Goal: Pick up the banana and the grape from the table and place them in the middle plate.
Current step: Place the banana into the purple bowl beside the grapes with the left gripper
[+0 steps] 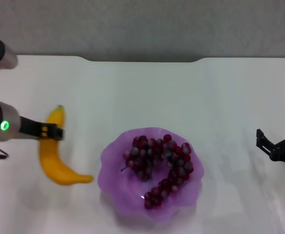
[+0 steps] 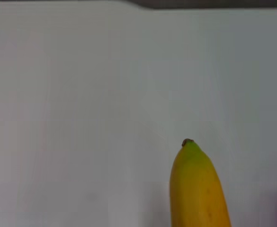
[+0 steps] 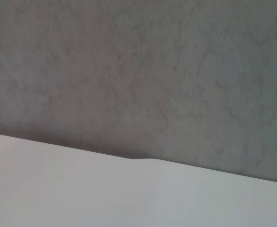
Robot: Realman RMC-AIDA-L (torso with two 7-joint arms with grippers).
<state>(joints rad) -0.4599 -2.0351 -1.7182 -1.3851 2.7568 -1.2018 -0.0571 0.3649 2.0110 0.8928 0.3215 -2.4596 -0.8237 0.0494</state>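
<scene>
The grape bunch lies inside the middle plate, which sits low in the middle of the white tabletop. The dark red berries curl around the plate's bowl, and the thin brown stem pokes toward 9 o'clock.

The banana is held above the tabletop at 9 o'clock from the plate, just beside its wavy rim but not touching it. Its green tip points to 12 o'clock and its other end bends toward the plate. In the left wrist view only the banana's green-tipped end shows, with bare tabletop past it.

The left tool reaches in from 9 o'clock and sits right over the upper part of the banana. It is squeezing the banana.

The right tool waits at 3 o'clock, well apart from the plate. Its two black fingers are spread wide and hold nothing.
</scene>
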